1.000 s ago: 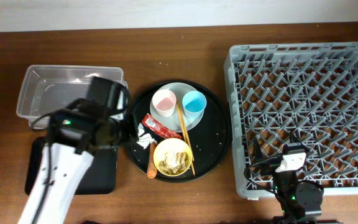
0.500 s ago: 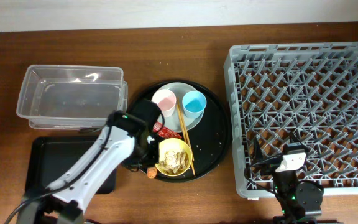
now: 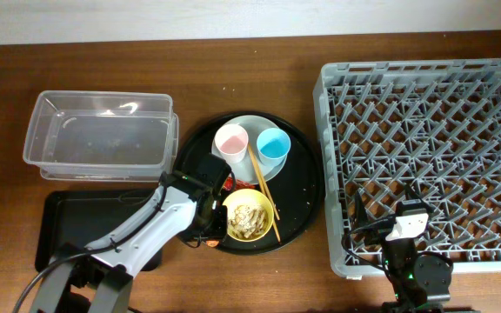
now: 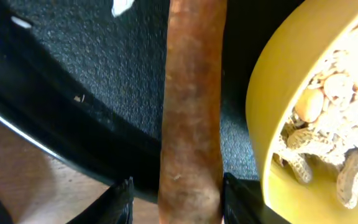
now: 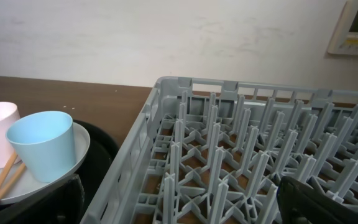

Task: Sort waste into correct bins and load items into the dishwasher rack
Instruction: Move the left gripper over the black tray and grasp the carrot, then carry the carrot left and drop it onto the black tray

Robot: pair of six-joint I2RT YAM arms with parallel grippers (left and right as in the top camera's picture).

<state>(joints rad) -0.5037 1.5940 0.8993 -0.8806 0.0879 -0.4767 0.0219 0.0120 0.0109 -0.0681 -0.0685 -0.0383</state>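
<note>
Yellow bowl [image 3: 249, 216] on the black tray [image 3: 303, 174], left arm [image 3: 150, 228] alongside. Left wrist: left tool [image 4: 179, 200] jaws apart astride the orange sausage [image 4: 191, 112]; an off-centre pinch could roll it off. Right wrist: right tool [image 5: 179, 205] gaping by the rack [image 5: 260, 112].

The yellow bowl [image 3: 271, 224] stands upright and holds beige food scraps [image 3: 247, 217]. Just left of the bowl an orange-brown sausage piece [image 4: 191, 124] lies flat, close beside the bowl's wall. Beyond the bowl is the pale plate [image 3: 250, 123]. On it stand a pink cup [image 3: 230, 142] and a blue cup [image 3: 272, 143], mouths up. The wooden chopsticks [image 3: 259, 178] run from the plate to the bowl's rim. A bit of red wrapper [image 3: 226, 183] shows at the bowl's far left side. Well left of the bowl are the clear tub [image 3: 103, 96] and the shallow black tray [image 3: 68, 217]. Right of the bowl stands the grey dishwasher rack [image 3: 407, 68].
</note>
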